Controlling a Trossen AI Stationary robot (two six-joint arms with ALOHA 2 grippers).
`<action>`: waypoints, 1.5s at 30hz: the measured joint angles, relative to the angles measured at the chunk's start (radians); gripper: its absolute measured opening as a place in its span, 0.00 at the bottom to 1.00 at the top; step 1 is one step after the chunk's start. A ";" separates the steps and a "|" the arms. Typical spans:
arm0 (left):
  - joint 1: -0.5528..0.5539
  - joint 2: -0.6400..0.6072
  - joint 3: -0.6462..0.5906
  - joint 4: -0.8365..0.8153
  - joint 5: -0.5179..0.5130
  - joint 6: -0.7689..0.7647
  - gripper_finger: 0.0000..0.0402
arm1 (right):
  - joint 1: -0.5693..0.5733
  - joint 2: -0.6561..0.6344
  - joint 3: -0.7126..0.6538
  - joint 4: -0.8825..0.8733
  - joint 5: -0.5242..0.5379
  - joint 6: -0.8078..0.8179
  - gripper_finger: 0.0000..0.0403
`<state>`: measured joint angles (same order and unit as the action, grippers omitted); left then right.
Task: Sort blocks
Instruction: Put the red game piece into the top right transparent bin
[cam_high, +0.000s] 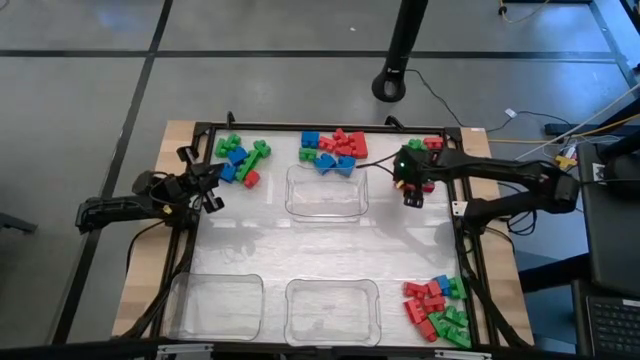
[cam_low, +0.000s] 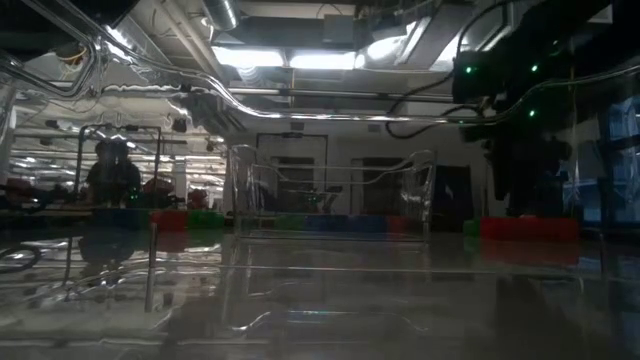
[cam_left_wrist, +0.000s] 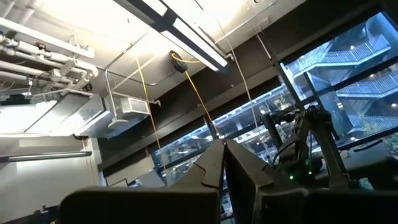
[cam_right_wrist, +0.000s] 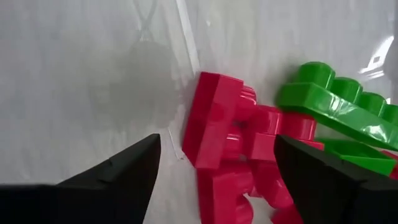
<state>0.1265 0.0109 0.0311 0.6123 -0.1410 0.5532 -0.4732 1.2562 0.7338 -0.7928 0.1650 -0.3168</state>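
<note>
- right gripper (cam_high: 411, 193) over the table's far-right area, just right of the far-centre tray (cam_high: 326, 190), fingers pointing down at a small cluster of blocks (cam_high: 425, 150)
- right wrist view: jaws spread wide, nothing gripped between the pads; 1 finger (cam_right_wrist: 118, 174) on bare table, the other finger (cam_right_wrist: 329, 177) on the far side of a red block (cam_right_wrist: 214, 121)
- that red block lies between the open fingers, touching more red blocks and a green block (cam_right_wrist: 333, 102) beside it; none is gripped
- left gripper (cam_high: 212, 190) at the table's left edge, jaws together, empty; its wrist camera points up at the ceiling lights and windows, so it sees no blocks
- block piles in the high view, 4 total:
- far-left pile (cam_high: 240, 162), green/blue/red, just beside the left gripper
- far-centre pile (cam_high: 330, 150), blue/red/green, behind the far-centre tray
- far-right cluster, red/green, under the right arm
- near-right pile (cam_high: 436, 308), mostly red and green, at the table's corner
- 3 clear trays: far-centre, near-left tray (cam_high: 215, 305), near-centre tray (cam_high: 332, 310); no blocks visible in any
- low view: dark; right arm hangs at right, strips of red/green/blue along the far edge
</note>
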 joint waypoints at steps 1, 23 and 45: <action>0.000 0.000 0.000 -0.001 0.000 -0.003 0.01 | -0.009 0.008 -0.004 0.016 0.000 -0.003 0.77; 0.000 0.000 0.000 -0.025 0.000 -0.037 0.01 | -0.027 0.057 -0.152 0.277 0.000 -0.003 0.62; 0.000 0.000 0.000 -0.018 0.000 -0.002 0.01 | -0.024 0.054 -0.184 0.348 0.002 -0.056 0.26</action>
<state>0.1265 0.0109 0.0311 0.5945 -0.1410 0.5514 -0.4976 1.3099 0.5499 -0.4450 0.1667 -0.3726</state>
